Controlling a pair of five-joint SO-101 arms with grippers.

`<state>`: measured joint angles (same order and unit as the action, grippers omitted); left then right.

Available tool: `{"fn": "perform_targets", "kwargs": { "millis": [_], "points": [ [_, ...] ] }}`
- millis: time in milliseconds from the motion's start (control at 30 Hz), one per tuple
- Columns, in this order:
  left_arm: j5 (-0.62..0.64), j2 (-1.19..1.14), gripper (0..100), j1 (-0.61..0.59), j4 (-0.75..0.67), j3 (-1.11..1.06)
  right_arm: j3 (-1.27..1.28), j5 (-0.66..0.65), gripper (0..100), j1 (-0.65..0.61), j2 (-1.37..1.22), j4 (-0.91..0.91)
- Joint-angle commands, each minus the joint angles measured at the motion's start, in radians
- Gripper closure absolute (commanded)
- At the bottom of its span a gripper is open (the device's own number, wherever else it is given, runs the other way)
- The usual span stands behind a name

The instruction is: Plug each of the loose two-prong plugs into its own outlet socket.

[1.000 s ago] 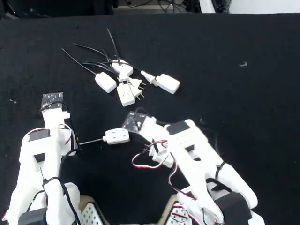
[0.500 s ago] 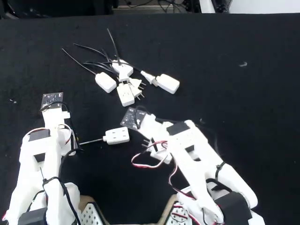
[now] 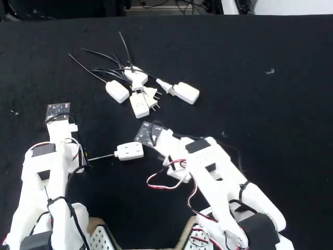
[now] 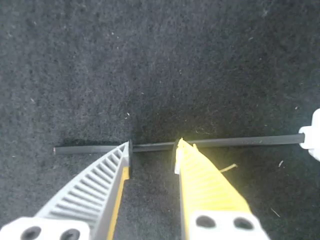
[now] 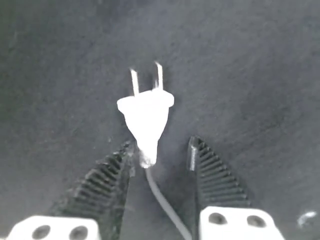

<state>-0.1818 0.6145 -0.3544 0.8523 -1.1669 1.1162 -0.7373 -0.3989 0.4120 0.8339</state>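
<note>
A white two-prong plug (image 5: 146,111) lies on the black mat with its prongs pointing away from my right gripper (image 5: 161,145). That gripper is open, and its fingers flank the plug's tail and grey cord. A white outlet socket (image 3: 130,151) rests on the mat between the two arms, its thin black cable (image 4: 220,142) trailing toward the left arm. My left gripper (image 4: 152,146) is open, with both fingertips down at that cable. The socket's white edge (image 4: 315,140) shows at the side of the left wrist view.
At the back of the mat lies a cluster of further white sockets and plugs (image 3: 138,94) with black cables fanning out. One socket (image 3: 186,92) sits to its right, beside a plug (image 3: 165,86). Red and white servo wires (image 3: 164,182) loop beside the right arm.
The right arm has edged slightly to the left over the plug. The left arm and the socket have stayed put.
</note>
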Motion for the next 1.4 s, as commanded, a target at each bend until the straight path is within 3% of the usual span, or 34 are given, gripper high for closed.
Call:
{"fn": "perform_targets", "kwargs": {
  "millis": [0,233,433,600,733,867,1133,1367],
  "points": [
    [-0.002,0.026,84,-0.012,-0.005,0.002,-0.001,-0.002,83.6,-0.015,0.031,-0.055],
    [-0.002,0.026,84,-0.012,-0.005,0.002,-0.028,-0.074,83.6,-0.017,0.042,0.084],
    [-0.002,0.025,84,-0.012,-0.008,0.002,-0.209,0.018,83.6,0.026,0.099,0.319],
    [-0.002,0.025,84,-0.012,-0.009,0.002,-0.173,0.129,83.6,0.078,0.088,0.13],
    [-0.002,0.025,84,-0.012,-0.009,0.002,-0.059,0.135,83.6,0.002,0.024,0.02],
    [-0.002,0.025,84,-0.012,-0.009,0.002,-0.039,0.138,83.6,-0.066,-0.033,0.003],
    [-0.002,0.025,84,-0.012,-0.008,0.002,-0.056,0.137,83.6,-0.063,-0.067,-0.018],
    [-0.002,0.025,84,-0.012,-0.008,0.002,-0.154,0.135,83.6,-0.063,-0.065,0.1]
  ]
}}
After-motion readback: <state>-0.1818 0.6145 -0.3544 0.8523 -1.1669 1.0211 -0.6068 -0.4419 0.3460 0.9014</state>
